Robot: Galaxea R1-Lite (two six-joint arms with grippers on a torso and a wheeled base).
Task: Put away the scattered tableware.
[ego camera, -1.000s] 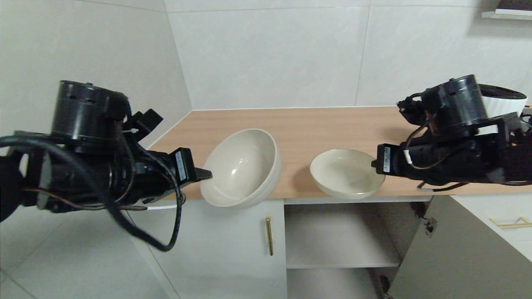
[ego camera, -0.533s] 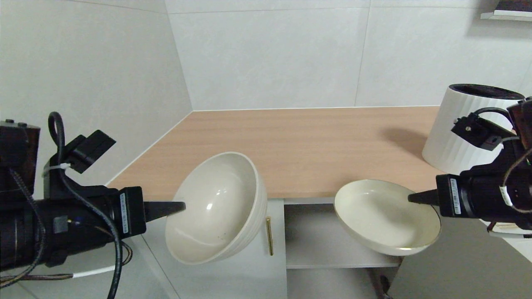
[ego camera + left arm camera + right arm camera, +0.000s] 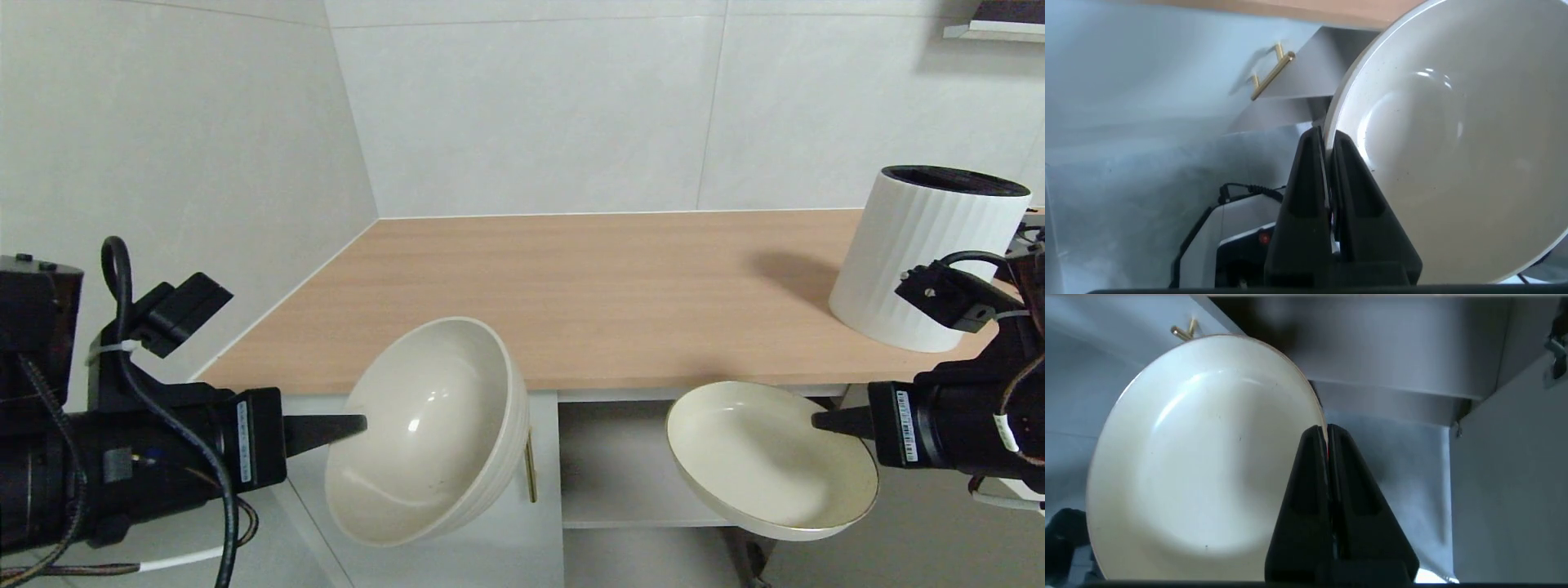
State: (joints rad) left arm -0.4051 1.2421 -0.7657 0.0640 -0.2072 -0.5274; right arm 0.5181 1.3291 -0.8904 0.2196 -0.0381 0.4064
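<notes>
Past counter (image 3: 571,286) edge, left tool (image 3: 359,423) grips deep bowl (image 3: 424,441), right tool (image 3: 816,420) shallow bowl (image 3: 759,457)

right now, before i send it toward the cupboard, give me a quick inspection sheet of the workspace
surface: wooden countertop, carrying one item at its right end.
job's things: deep bowl held tilted, off the counter, in front of the closed door; shallow dish held in front of the open cabinet.
clutter: white ribbed canister upright on the countertop.
grippers: left gripper shut on the deep bowl's rim; right gripper shut on the shallow dish's rim.
cables: black cable loops along the left arm, apart from both dishes.
surroundings: tiled wall behind; gold handle on the closed door.
</notes>
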